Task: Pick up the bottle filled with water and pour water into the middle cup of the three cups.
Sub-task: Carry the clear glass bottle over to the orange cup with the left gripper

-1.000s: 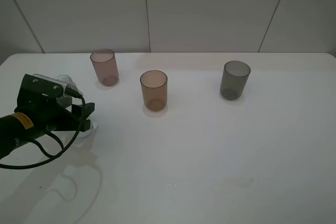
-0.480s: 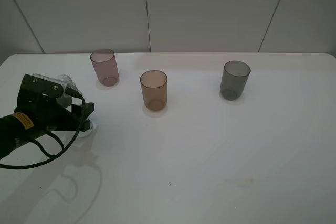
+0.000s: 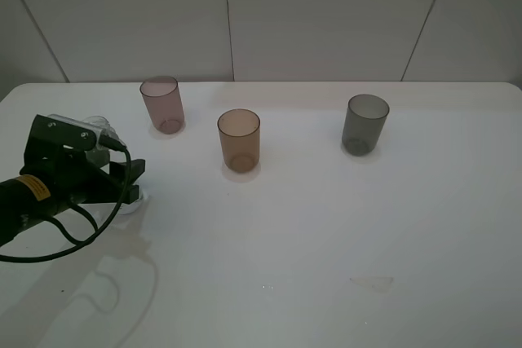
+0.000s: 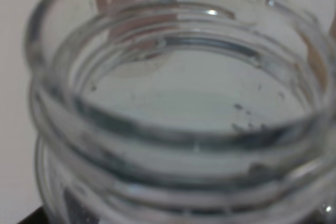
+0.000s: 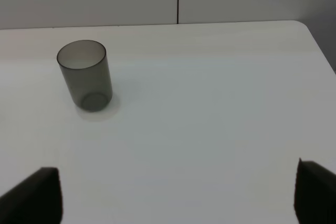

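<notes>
One white table (image 3: 342,234), edges cut off by the exterior high view. Everything is placed from the middle cup (image 3: 239,140), the amber-brown tumbler, standing upright.

Two grippers. The left gripper (image 3: 129,183) is on a black arm well left of the middle cup and nearer the camera. Its body and cable hide most of what it holds. It is clamped on the bottle (image 3: 104,129). The right gripper (image 5: 176,192) shows only in its own wrist view. Just two dark fingertips (image 5: 32,195) are seen, cut off at the frame corners, wide apart with nothing between them.

One bottle, clear, no cap, well left of the middle cup. From the high view only a bit of shoulder and base peeks past the gripper, so I cannot tell whether the base touches the table. In the left wrist view its threaded neck (image 4: 184,124) fills the frame, blurred, and the water level is hard to read.

Three cups (image 3: 364,124), all upright and apart:
- Pinkish-mauve (image 3: 161,104), left of and behind the middle cup.
- The amber one in the middle.
- Smoky grey (image 5: 85,75), right of it and slightly further back.
</notes>
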Tool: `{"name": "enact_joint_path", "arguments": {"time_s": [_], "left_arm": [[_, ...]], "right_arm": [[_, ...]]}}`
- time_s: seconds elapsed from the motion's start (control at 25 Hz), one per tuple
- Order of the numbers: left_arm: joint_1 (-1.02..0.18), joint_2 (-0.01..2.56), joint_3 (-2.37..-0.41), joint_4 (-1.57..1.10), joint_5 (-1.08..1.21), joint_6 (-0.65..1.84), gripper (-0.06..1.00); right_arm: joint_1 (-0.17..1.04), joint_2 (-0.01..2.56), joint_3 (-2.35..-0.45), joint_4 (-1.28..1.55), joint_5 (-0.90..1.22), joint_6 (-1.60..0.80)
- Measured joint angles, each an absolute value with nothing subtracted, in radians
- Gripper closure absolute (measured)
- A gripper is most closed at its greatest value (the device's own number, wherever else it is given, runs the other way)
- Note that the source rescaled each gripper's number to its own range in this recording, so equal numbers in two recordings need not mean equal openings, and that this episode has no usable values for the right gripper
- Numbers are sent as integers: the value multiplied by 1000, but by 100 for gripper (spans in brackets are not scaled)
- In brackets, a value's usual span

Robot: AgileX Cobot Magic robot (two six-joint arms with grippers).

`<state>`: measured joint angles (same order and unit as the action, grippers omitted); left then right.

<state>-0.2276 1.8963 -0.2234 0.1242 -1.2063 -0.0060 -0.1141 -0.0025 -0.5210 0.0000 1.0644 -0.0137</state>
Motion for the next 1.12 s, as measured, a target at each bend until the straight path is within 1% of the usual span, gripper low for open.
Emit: {"name": "enact_joint_path", "arguments": {"time_s": [0.16, 0.24, 0.48, 0.6, 0.76, 1.12], "left_arm": [[-228, 1795, -223, 115, -1166, -6, 93], [-228, 1732, -240, 99, -1083, 0, 93], [-228, 1523, -368, 56, -631, 44, 93], [-233, 1471, -483, 56, -394, 81, 93], [-278, 1462, -606, 111, -128, 147, 93], [-363, 1477, -780, 192, 92, 172, 93]], "right_arm": [[-114, -2, -521, 0, 1064, -14], [-114, -2, -521, 0, 1064, -14], [-114, -2, -521, 0, 1064, -14], [-114, -2, -521, 0, 1064, -14], [-114, -2, -521, 0, 1064, -14], [-114, -2, -521, 0, 1064, -14]]}}
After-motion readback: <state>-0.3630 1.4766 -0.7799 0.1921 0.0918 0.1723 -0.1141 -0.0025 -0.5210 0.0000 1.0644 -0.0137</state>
